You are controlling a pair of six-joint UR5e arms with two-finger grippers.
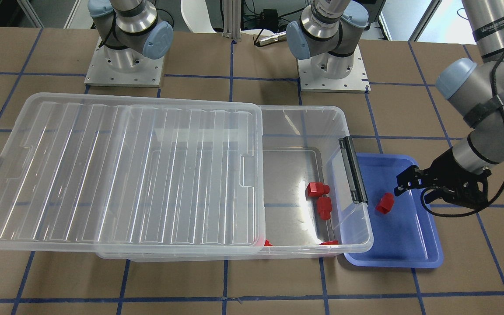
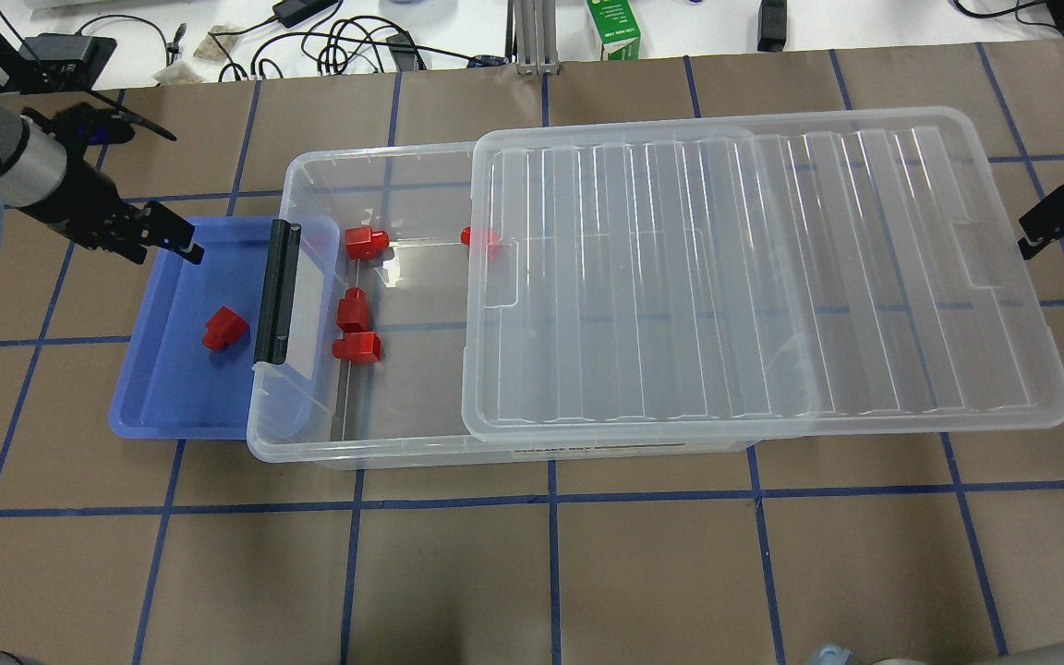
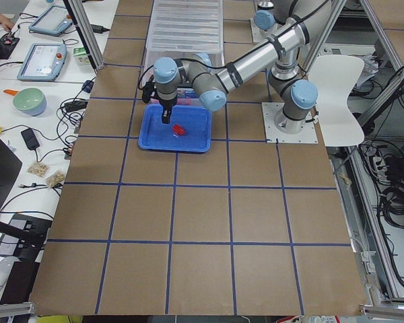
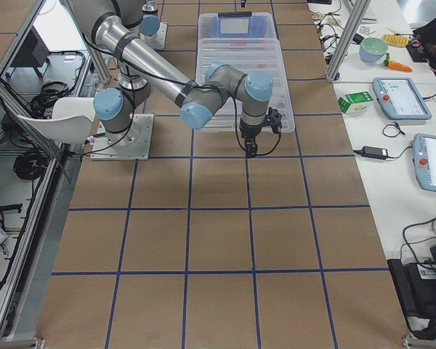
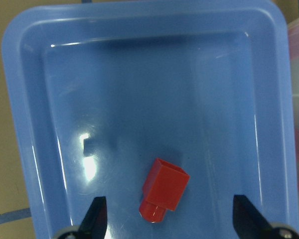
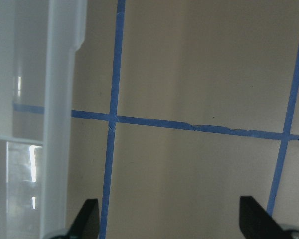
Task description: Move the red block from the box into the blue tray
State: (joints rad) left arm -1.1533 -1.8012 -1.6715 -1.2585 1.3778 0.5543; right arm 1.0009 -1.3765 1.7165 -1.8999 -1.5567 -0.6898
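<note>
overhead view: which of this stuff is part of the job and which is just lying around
Job: red block lying in the blue tray; box with its lid slid partway off; spare red blocks in the box; open left gripper over the tray.
Lying about: green carton, cables, both past the table's far edge.

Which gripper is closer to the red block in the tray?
Left. The left gripper hovers open over the tray by the block; the right gripper is past the lid's far end.
</note>
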